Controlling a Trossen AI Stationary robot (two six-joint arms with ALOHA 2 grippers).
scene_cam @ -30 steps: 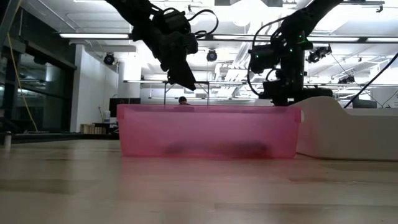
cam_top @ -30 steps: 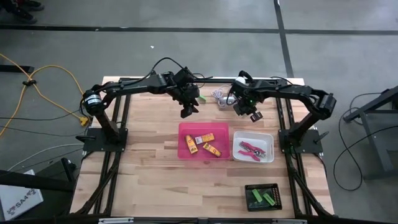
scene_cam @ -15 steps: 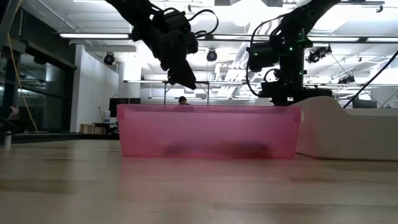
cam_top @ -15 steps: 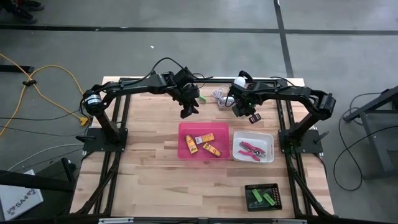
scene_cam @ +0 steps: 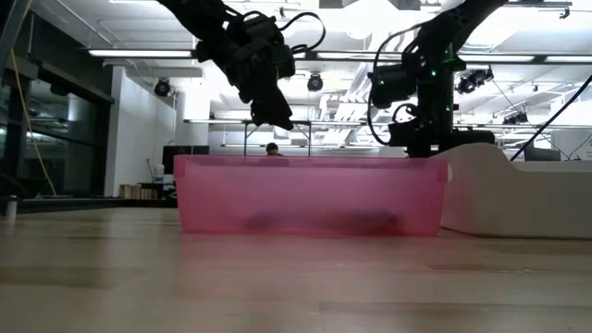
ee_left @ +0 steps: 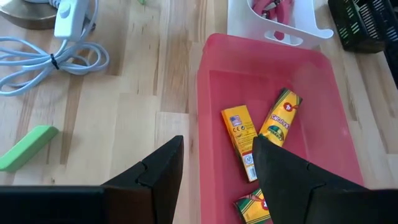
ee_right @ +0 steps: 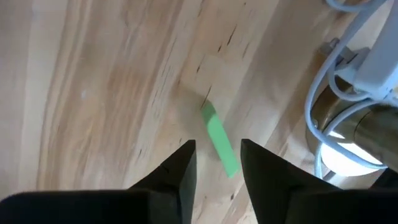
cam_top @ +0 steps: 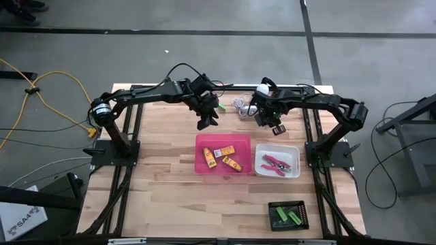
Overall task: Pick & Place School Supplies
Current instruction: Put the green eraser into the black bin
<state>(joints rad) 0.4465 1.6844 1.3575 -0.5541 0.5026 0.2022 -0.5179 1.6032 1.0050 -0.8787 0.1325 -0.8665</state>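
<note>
My right gripper point(ee_right: 216, 163) points down over the far part of the table point(cam_top: 163, 197), open. A short green stick point(ee_right: 219, 138) shows on the wood below, in line with the gap and apart from both fingers. My left gripper point(ee_left: 217, 177) hangs open above the pink tray's far rim point(ee_left: 200, 118), slanting down. In the tray lie yellow-orange boxes point(ee_left: 239, 140). Another green stick point(ee_left: 28, 148) lies flat on the wood beside that tray. The white tray point(cam_top: 294, 151) holds pink-handled scissors point(cam_top: 274, 163). The black tray point(cam_top: 272, 206) holds green sticks point(cam_top: 286, 216).
A white bulb-like lamp point(cam_top: 264, 87) with a coiled grey cord point(ee_left: 50, 56) stands at the far edge, close to my right gripper. The three trays fill the middle and near right of the table. Bare wood lies at the left and near left.
My right gripper has rolled a little about the line along which it points, staying over the same spot. The trays and their contents lie as before.
</note>
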